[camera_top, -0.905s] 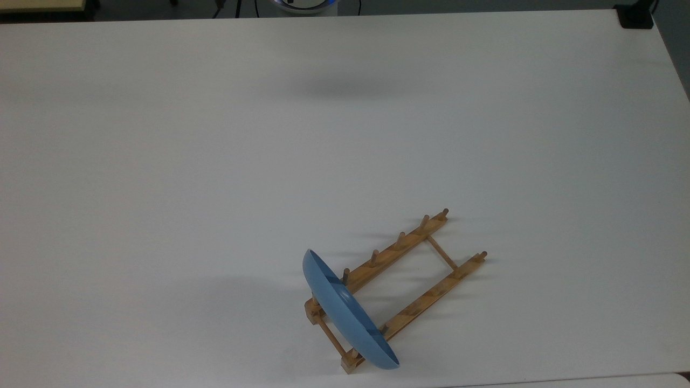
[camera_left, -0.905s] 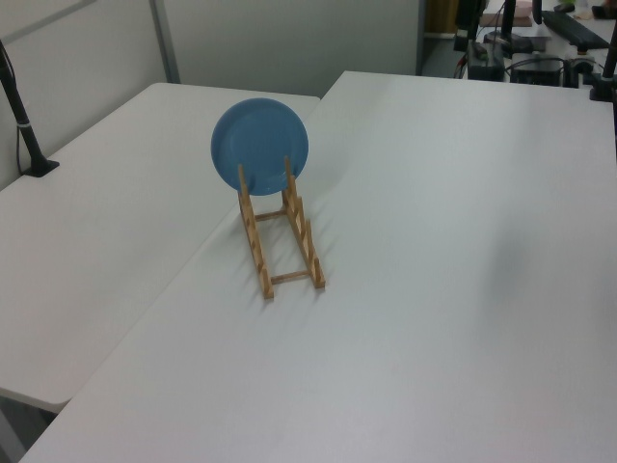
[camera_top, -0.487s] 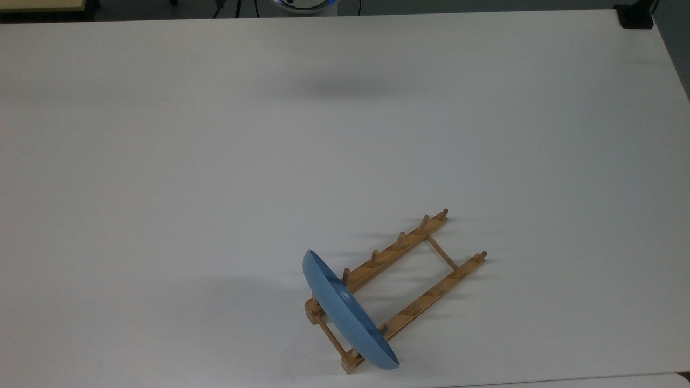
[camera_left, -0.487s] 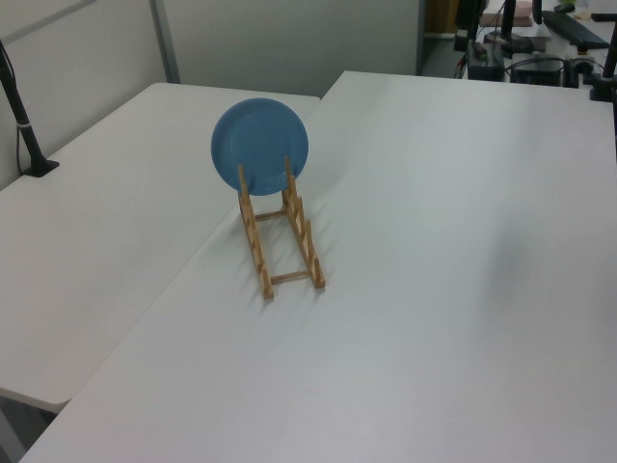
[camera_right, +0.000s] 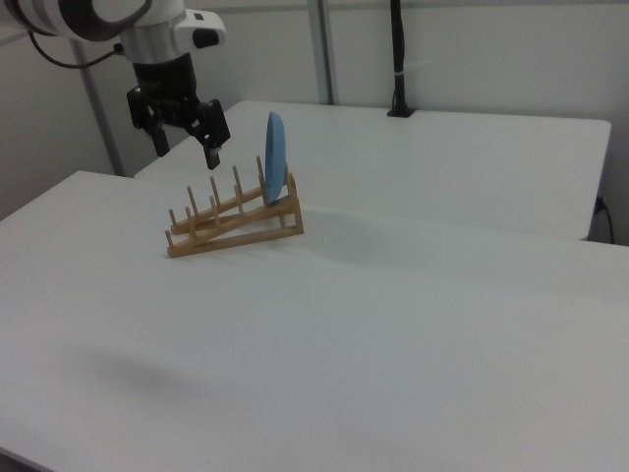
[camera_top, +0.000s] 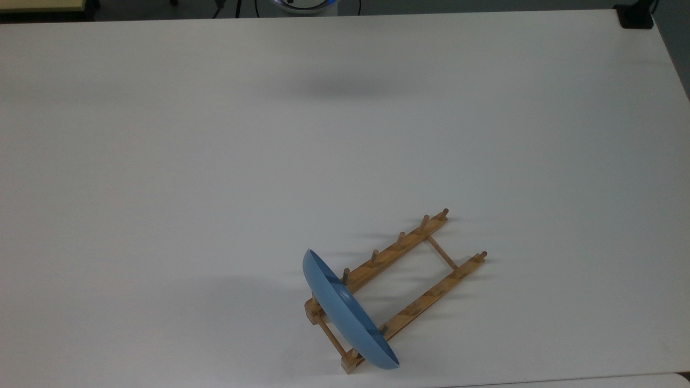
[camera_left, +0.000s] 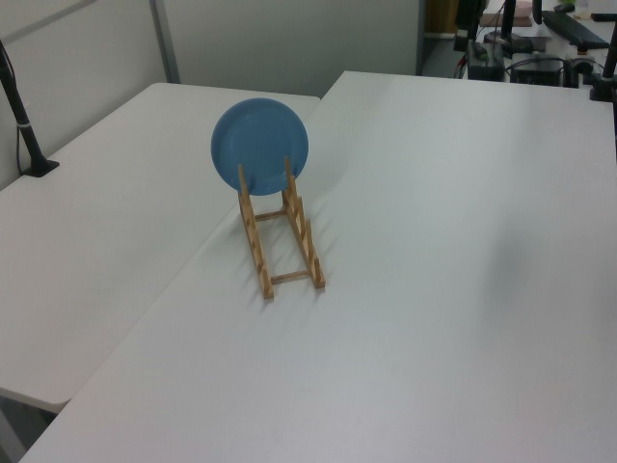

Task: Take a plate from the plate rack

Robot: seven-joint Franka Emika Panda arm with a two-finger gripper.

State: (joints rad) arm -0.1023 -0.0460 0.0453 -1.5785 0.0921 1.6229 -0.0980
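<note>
nothing of the pick is looking done; the round, glossy light-blue plate [camera_top: 345, 310] is standing on edge in the end slot of the small light-brown wooden plate rack [camera_top: 409, 280] on the white tabletop [camera_top: 215, 161]; reach, grip and lift are all remaining; the black two-finger gripper [camera_right: 186, 146] is hanging with jaws spread and empty, well away from the plate and the rack, high over the table.

We saw a white table [camera_top: 215, 161], a second white table [camera_left: 106, 231] butted against it along the left view's left, a black pole [camera_right: 396, 59] clamped at its far edge, and grey partition walls [camera_left: 280, 43] behind.
</note>
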